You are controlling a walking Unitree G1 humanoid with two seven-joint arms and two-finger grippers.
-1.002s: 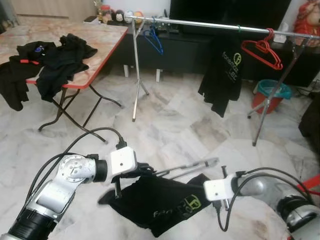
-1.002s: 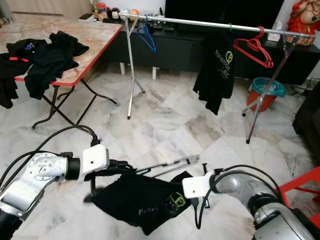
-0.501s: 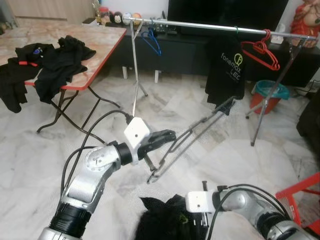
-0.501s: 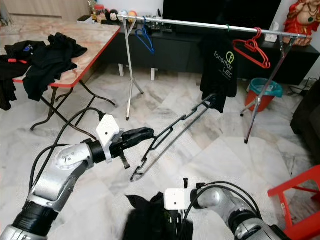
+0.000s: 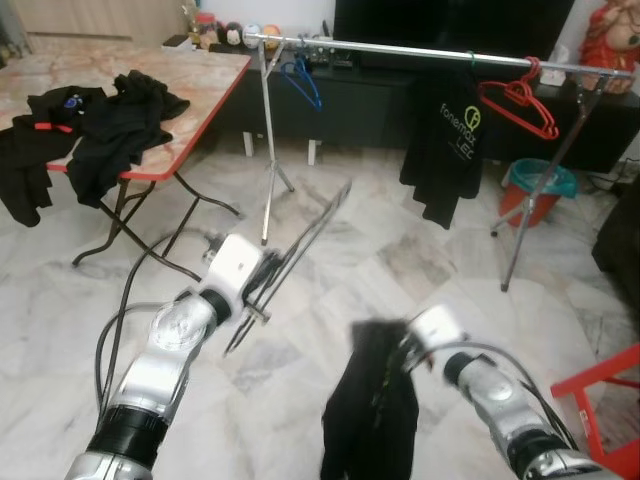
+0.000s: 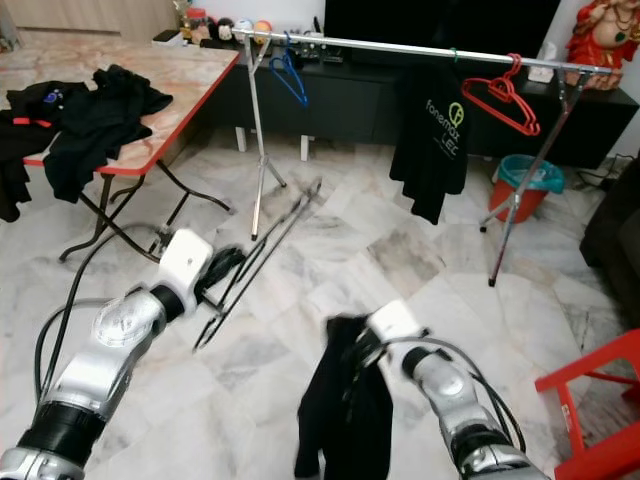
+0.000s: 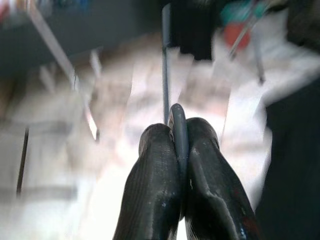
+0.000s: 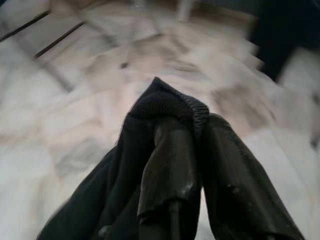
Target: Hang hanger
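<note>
My left claw (image 7: 180, 145) is clamped on a dark hanger (image 5: 290, 255), fingers (image 7: 155, 175) pinched together on its thin bar. The hanger is up in the air over the marble floor (image 5: 400, 260), tilted, its far end pointing toward the clothes rail (image 5: 400, 48). It is not on the rail.

My right claw (image 8: 182, 150) is closed on a black shirt (image 5: 370, 420) at its ribbed collar; the shirt hangs limp below it, off the floor as far as I can tell.

On the rail I see a blue hanger (image 5: 305, 82), a hung black shirt with a logo (image 5: 450, 145) and red hangers (image 5: 520, 100). More black clothes (image 5: 110, 120) are piled on the red-edged bench (image 5: 200, 95) to my left. Both wrist views are blurred.
</note>
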